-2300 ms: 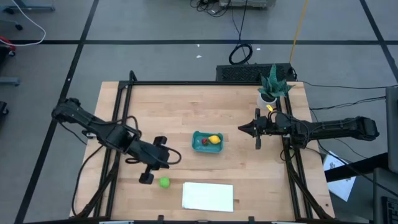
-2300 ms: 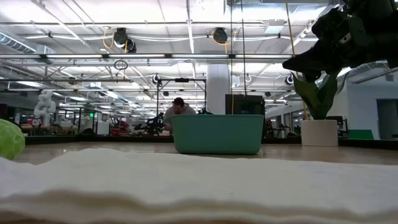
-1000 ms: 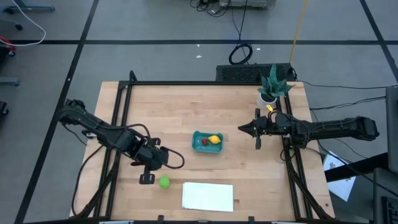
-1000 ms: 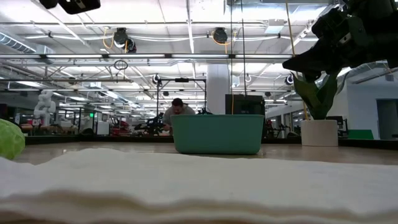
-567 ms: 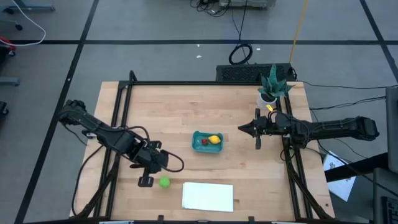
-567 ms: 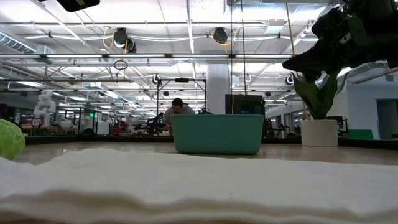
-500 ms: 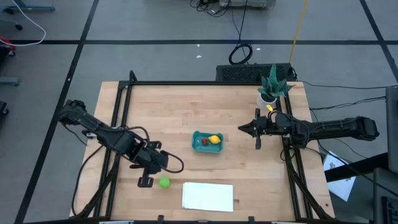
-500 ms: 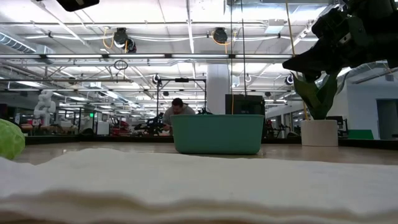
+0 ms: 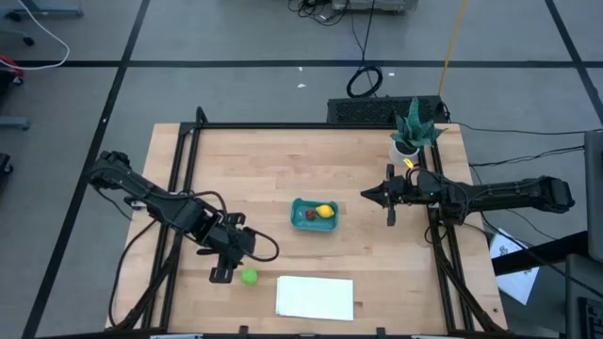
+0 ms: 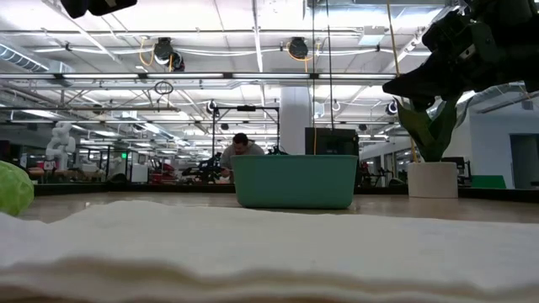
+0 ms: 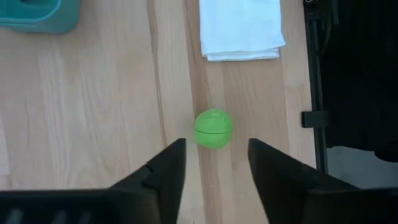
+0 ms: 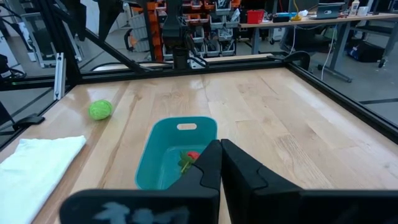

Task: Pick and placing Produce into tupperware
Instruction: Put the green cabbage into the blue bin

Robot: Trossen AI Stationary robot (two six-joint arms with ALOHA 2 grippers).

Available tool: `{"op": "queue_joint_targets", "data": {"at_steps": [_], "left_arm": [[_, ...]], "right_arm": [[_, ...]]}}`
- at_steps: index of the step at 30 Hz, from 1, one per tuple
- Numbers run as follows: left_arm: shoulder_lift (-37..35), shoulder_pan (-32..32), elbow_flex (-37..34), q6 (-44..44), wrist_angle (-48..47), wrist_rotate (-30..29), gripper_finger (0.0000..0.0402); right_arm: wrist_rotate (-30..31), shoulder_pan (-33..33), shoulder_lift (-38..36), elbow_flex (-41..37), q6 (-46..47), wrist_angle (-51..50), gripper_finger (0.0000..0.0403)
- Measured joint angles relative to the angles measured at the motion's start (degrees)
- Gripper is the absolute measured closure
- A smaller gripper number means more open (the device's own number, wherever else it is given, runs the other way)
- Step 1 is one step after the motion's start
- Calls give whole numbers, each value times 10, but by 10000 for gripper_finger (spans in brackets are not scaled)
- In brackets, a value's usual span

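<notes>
The green ball (image 11: 213,129) lies on the wooden table near its front edge (image 9: 249,276). My left gripper (image 11: 214,160) hangs above it, tipped steeply down and open; its fingers frame the ball from above without touching it. It shows just left of the ball in the high view (image 9: 222,273). The teal tupperware (image 9: 314,224) stands mid-table and holds the yellow lemon (image 9: 324,211) and the dark red fruit (image 9: 308,214). My right gripper (image 9: 369,196) waits shut and level to the right of the tub (image 12: 166,163).
A white folded cloth (image 9: 316,297) lies at the front edge, just right of the ball. A potted plant (image 9: 412,132) stands at the far right corner. Black frame rails (image 9: 179,188) run along the table's sides. Bare wood lies between the ball and the tub.
My left gripper has opened its fingers while staying in place above the green ball. The ball, the tub and my right arm have kept still.
</notes>
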Motion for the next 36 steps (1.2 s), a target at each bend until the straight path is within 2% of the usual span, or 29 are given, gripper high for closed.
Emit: {"op": "queue_joint_targets", "data": {"at_steps": [6,13,21,26,36], "left_arm": [[0,0,0,-4,6,0,170],[10,-4,0,-8,33,0,141],[80,-20,0,3,29,1,130],[125,-21,-1,-4,27,32,130],[174,-26,-1,-11,36,16,130]], "right_arm": [[0,0,0,0,0,0,403],[0,0,0,0,0,0,403],[0,0,0,0,0,0,403],[0,0,0,0,0,0,403],[0,0,0,0,10,2,403]]}}
